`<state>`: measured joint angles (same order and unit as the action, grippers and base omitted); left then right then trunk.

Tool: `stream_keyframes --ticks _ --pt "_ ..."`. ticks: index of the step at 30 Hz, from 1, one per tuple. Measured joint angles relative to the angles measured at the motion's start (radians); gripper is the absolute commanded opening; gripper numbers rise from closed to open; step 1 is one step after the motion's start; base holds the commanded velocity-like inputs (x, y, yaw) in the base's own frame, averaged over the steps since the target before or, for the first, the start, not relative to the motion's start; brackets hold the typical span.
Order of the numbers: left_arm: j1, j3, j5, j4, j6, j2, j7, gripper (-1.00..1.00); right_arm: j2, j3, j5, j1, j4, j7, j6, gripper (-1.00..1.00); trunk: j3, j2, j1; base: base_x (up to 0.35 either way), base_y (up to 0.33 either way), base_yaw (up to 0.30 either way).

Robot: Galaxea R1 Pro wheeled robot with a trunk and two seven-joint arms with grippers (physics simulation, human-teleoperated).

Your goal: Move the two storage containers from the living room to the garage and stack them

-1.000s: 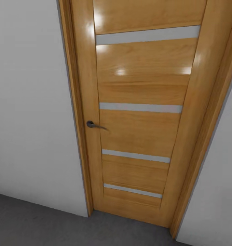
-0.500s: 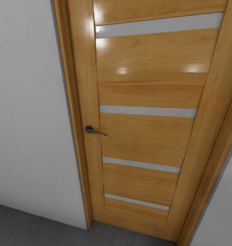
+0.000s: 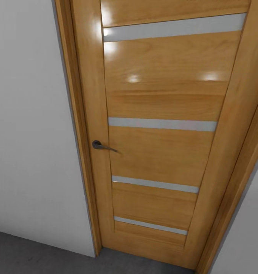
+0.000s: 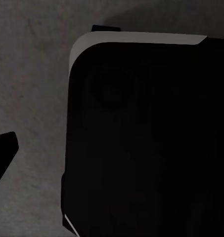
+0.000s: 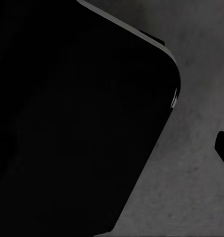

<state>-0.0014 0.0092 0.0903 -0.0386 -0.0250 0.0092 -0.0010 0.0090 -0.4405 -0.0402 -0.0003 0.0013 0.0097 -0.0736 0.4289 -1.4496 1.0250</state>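
You face a closed wooden door (image 3: 159, 125), close up and tilted in the head view. It is honey-coloured and glossy, with four pale grey horizontal strips (image 3: 162, 124) set across it and soft light spots reflected on the upper panels. A dark metal lever handle (image 3: 99, 145) sits on the door's left edge, its lever pointing toward the door's middle. The door frame (image 3: 73, 125) runs down the left side and another strip of it slants down the right. The door fills the way ahead of you.

To the left of the frame stands a plain white-grey wall (image 3: 30, 125), and a sliver of the same wall shows at the lower right. Along the bottom lies the floor (image 3: 37, 255), rough dark grey concrete, meeting the wall and the door's foot.

Your left wrist view looks down on the same concrete (image 4: 27, 84), with a large black rounded body (image 4: 146, 143) with a pale edge over most of it; this looks like part of the robot, though you cannot tell which part. A dark tip (image 4: 3, 153) juts in at the side, too little of it to tell whether the left claw is released or clenched.

The right wrist view gives a similar black rounded shape (image 5: 77, 118) over grey concrete (image 5: 196, 197), and a dark sliver (image 5: 223, 148) at the edge; the right claw's state cannot be told either.

No storage container shows here.
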Motion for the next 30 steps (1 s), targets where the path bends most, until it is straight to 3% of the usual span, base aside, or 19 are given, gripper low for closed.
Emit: stream_keyframes --ticks 7,30 --pt "0.000 0.000 0.000 0.000 0.000 0.000 0.000 1.00 0.000 0.000 0.000 0.000 0.000 0.000 0.000 1.00 0.000 0.000 0.000 0.000 0.000 -0.138" --pt "0.000 0.000 0.000 0.000 0.000 0.000 0.001 1.00 0.000 0.000 0.000 0.000 0.000 0.000 0.000 1.00 0.000 0.000 0.000 0.056 0.056 -0.003"
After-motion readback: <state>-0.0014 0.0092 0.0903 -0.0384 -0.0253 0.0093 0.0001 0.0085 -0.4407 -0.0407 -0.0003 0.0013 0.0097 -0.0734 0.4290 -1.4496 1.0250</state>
